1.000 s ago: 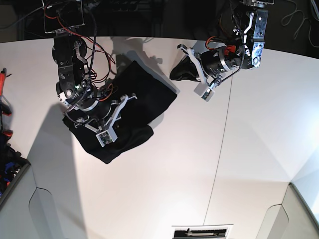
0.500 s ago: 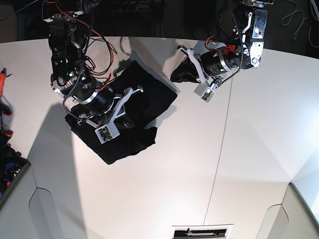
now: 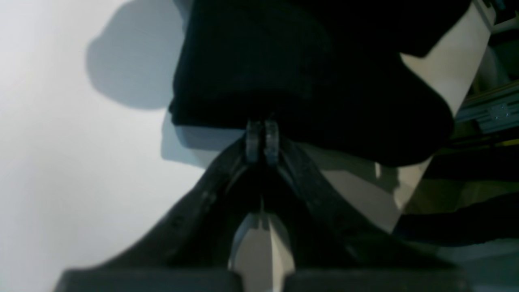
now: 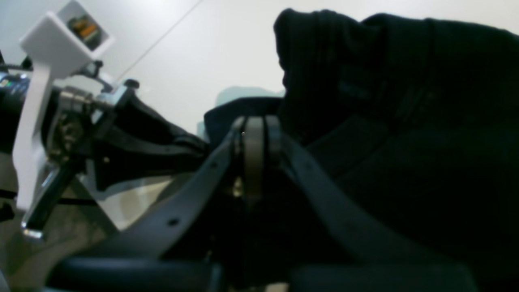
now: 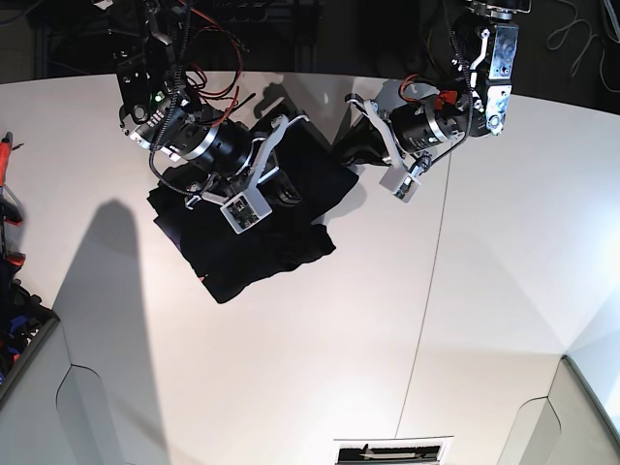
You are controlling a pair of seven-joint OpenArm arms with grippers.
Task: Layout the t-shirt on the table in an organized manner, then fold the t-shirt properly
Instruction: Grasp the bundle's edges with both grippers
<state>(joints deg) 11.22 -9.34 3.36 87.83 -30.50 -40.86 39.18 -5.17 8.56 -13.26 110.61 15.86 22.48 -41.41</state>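
Both claws clenched on the black t-shirt [image 5: 242,247]: the left claw [image 3: 262,142] pinches an edge near the desk's [image 5: 407,320] far side, the right claw [image 4: 255,150] grips bunched cloth, presumably to pull it apart and spread it flat.

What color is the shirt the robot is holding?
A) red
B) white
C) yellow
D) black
D: the t-shirt is a bunched black heap on the white table, and both the left gripper and the right gripper are shut on its dark cloth.
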